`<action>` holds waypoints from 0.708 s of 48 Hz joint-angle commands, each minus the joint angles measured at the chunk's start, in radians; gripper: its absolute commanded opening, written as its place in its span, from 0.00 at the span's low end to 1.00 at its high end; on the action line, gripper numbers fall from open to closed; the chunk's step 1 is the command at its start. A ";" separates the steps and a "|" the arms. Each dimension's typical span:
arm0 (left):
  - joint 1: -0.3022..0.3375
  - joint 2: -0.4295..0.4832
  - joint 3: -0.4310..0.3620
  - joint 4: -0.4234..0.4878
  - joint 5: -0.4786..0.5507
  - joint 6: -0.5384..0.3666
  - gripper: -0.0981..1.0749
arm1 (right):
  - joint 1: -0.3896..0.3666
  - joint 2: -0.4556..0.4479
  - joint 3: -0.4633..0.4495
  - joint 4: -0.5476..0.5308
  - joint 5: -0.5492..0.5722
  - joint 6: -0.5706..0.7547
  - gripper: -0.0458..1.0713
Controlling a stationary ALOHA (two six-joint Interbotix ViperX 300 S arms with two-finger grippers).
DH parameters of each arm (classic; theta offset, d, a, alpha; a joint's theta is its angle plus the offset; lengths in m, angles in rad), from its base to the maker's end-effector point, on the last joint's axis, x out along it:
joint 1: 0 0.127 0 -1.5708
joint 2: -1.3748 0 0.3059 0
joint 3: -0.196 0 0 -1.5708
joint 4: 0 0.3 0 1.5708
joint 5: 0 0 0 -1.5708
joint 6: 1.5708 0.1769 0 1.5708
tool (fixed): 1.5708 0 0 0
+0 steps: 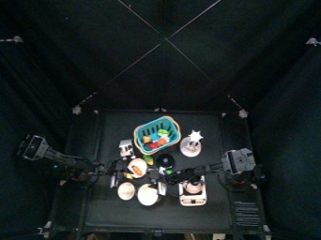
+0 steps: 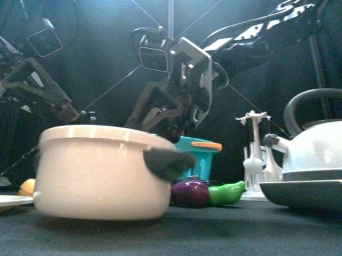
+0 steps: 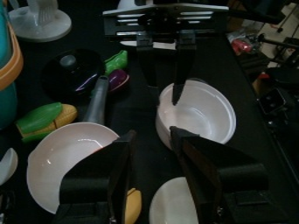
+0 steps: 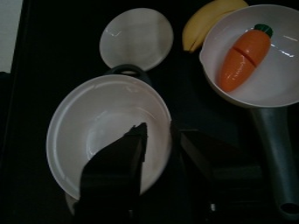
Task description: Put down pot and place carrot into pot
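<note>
Now my right gripper (image 4: 162, 144) hangs wide open and empty over the pot (image 4: 93, 114), already down on the table, while the carrot (image 4: 242, 57) lies in the long-handled white pan (image 4: 281, 79) just beside it, tip angled potward, so this arm is nearer than my open, empty left gripper (image 3: 155, 166).

Pot (image 2: 100, 170): cream-white, round, upright on the surface, open mouth up, a dark handle knob on its right side in the front view; large and near at the front left there. From the right wrist view (image 4: 111, 131), a wide pale bowl-like interior, empty. From the left wrist view (image 3: 198, 109), white and open.

Carrot (image 4: 242, 59): orange with a green top, a dark slit across its middle, lying in a white long-handled pan just beside the pot, not inside it.
</note>
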 commanded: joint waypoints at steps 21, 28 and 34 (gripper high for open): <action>0.002 -0.002 -0.008 -0.002 -0.005 0.002 0.75 | -0.015 -0.183 0.058 -0.040 0.230 -0.003 0.86; 0.002 -0.002 -0.008 -0.002 -0.005 0.002 0.75 | -0.077 -0.132 0.026 0.003 0.253 0.005 0.86; 0.002 -0.002 -0.006 -0.002 -0.005 0.002 0.75 | -0.107 -0.095 -0.015 0.034 0.262 -0.009 0.86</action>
